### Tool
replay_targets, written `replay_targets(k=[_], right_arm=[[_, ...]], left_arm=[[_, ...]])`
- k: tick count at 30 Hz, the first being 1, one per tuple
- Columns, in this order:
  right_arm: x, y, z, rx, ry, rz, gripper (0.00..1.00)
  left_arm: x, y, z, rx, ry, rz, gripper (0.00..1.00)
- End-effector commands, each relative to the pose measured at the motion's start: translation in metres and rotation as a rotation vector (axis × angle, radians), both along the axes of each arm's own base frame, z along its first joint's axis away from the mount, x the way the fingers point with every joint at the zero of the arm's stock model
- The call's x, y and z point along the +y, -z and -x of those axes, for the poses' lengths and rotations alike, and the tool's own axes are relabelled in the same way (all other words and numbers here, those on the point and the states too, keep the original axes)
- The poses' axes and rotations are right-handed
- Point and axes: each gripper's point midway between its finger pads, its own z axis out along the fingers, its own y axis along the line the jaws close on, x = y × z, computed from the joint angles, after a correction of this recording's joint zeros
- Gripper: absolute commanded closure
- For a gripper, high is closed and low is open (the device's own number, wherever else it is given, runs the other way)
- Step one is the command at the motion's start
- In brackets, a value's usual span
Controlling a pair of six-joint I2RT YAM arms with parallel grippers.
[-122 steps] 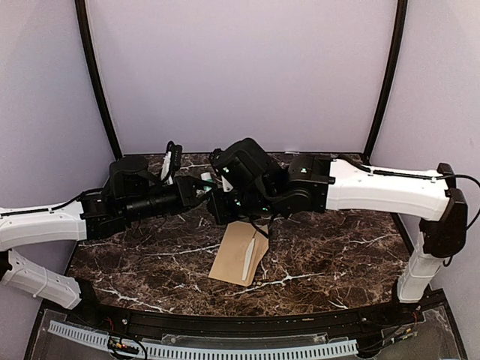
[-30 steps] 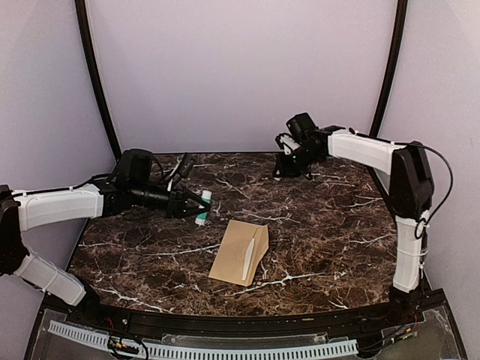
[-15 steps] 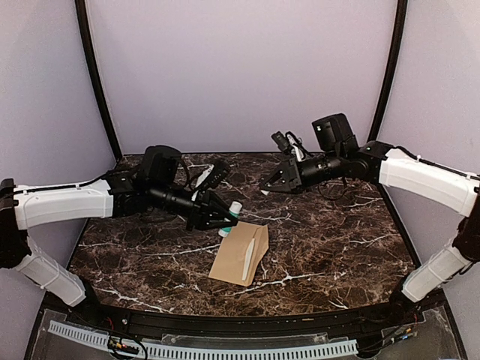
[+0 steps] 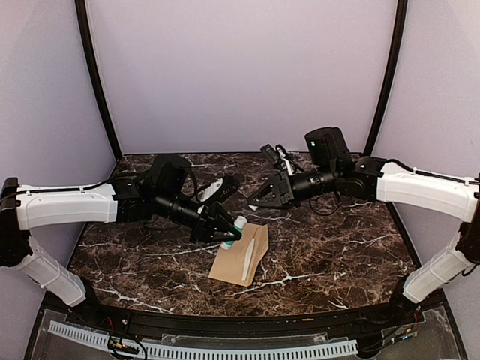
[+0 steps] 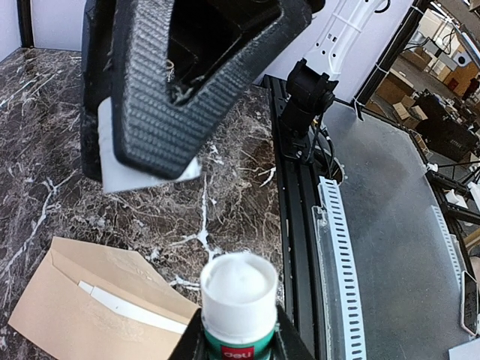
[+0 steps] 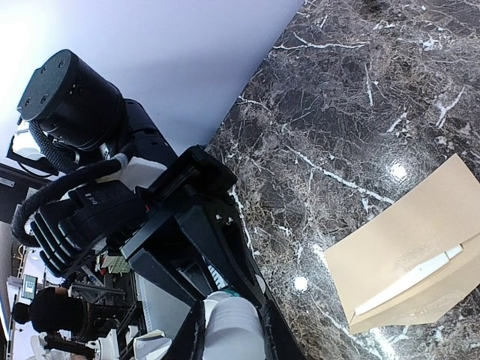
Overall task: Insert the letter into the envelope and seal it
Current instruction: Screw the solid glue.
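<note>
The brown envelope [image 4: 238, 256] lies flat at the table's middle, flap open, with a pale strip along the fold; it also shows in the wrist views, envelope [image 5: 82, 307] and envelope [image 6: 420, 251]. The letter is hidden. My left gripper [image 4: 227, 232] is shut on a glue stick [image 4: 235, 227] with a green label and an uncapped white tip [image 5: 238, 289], held at the envelope's far left corner. I cannot tell whether it touches. My right gripper [image 4: 256, 201] hovers just behind, shut on the stick's white cap [image 6: 233, 331].
Dark marble table [image 4: 330, 247] with white veins. Black rail and a white slotted strip [image 4: 202, 349] run along the near edge. Two black curved posts [image 4: 96, 82] stand at the back corners against a lilac wall.
Four seconds ago both grippers met over the table's back middle, then parted. In the last second the left gripper carried the glue stick right to the envelope; the right swung left toward it.
</note>
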Motion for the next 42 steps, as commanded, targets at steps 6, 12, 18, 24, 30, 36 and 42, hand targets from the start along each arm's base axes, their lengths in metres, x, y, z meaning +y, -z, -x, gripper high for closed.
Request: replay_targets(k=[6, 12, 18, 24, 30, 36, 42], right_arm=[[0.013, -0.010, 0.007, -0.022, -0.056, -0.032, 0.83], [0.018, -0.005, 0.016, -0.010, -0.098, -0.022, 0.83], [0.021, -0.001, 0.021, 0.003, -0.123, -0.019, 0.83], [0.023, 0.000, 0.025, 0.004, -0.141, -0.017, 0.83], [0.026, 0.000, 0.029, 0.011, -0.161, -0.029, 0.83], [0.030, -0.004, 0.038, 0.011, -0.192, -0.040, 0.83], [0.034, -0.004, 0.045, 0.008, -0.214, -0.040, 0.84]], left_arm=[[0.002, 0.002, 0.003, -0.014, 0.011, -0.006, 1.00], [0.001, 0.000, 0.005, -0.004, 0.022, 0.001, 1.00], [0.001, 0.000, 0.006, 0.000, 0.026, 0.002, 1.00], [0.001, 0.000, 0.006, 0.003, 0.026, 0.001, 1.00], [0.001, 0.001, 0.006, 0.006, 0.028, -0.001, 1.00], [0.000, 0.002, 0.006, 0.009, 0.029, -0.002, 1.00], [-0.001, 0.002, 0.007, 0.020, 0.035, -0.002, 1.00]])
